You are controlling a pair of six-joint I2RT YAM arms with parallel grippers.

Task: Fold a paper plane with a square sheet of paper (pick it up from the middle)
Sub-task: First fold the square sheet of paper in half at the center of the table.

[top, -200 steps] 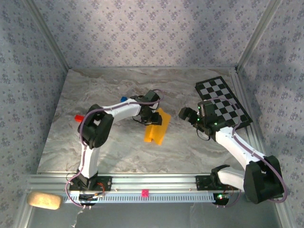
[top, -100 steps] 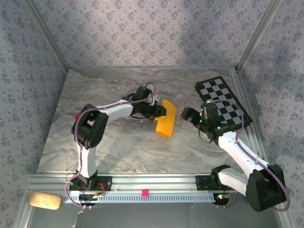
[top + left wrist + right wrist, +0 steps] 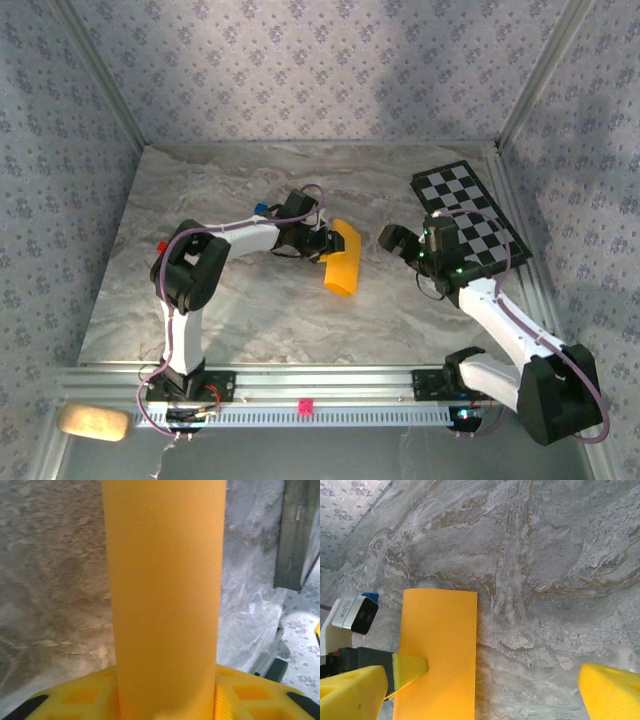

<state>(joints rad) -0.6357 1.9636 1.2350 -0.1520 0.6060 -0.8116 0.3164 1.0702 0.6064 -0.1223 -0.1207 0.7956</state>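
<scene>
1. Little change from a second ago: the thin orange-yellow sheet of paper (image 3: 343, 262), folded into a long narrow strip, isn't lying flat on the grey marbled counter (image 3: 250, 310) anymore. It's lifted, near the middle of the counter
2. The left tool (image 3: 322, 244) is clamped on the paper, which in the left wrist view runs straight up out from between the yellow pads (image 3: 80, 697)
3. From above it also looks narrower than half a second ago, so I'd guess the wrist has turned it
4. The right tool (image 3: 393, 240) has its jaws spread wide with nothing in them. It's just beside the paper, in front of the black-and-white checkered board (image 3: 470, 215)
5. For the task: pickup looks done, but it's nowhere near a plane yet. My read is that the right tool needs to get involved for the next fold
</scene>
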